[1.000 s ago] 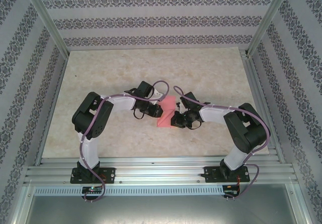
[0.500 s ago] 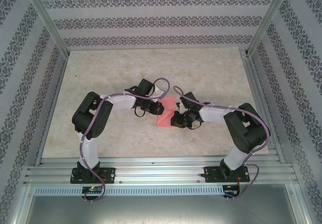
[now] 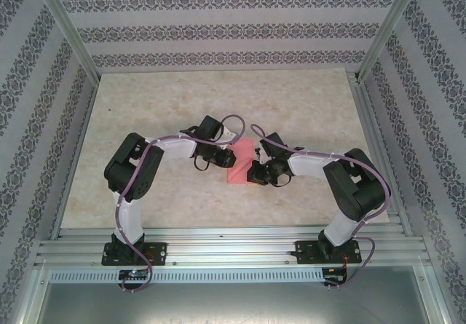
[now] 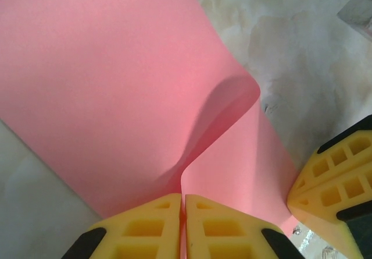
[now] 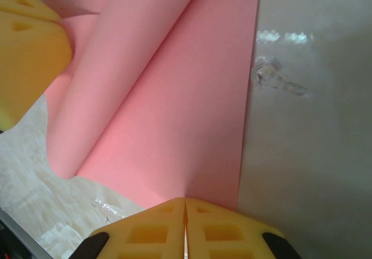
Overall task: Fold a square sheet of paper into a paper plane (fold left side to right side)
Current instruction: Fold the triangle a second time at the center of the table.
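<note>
Sheet location: we see the square sheet of paper (image 3: 240,165) on the table (image 3: 182,105), between the two arms. Its left side is lifted and curls over toward the right.
Left gripper: the left gripper (image 4: 183,199) has its jaws pressed together on the raised edge. The paper bows into a soft loop just beyond the tips.
Right gripper: the right gripper (image 5: 185,202) is also closed, pinching the edge nearest it, low over the table.
Weight: we judge the sheet almost weightless, so a small nudge or a draught could shift it.
Stiffness: it is thin and floppy. We expect it to roll into a curve, not a crease, until it is pressed flat.
Slip and damage: the smooth paper may slide out of a light pinch. A hard tug could wrinkle or tear it.
Where to hold: we would take it by an edge or corner with a shallow pinch. One gripper anchors the right edge while the other carries the left edge across.
</note>
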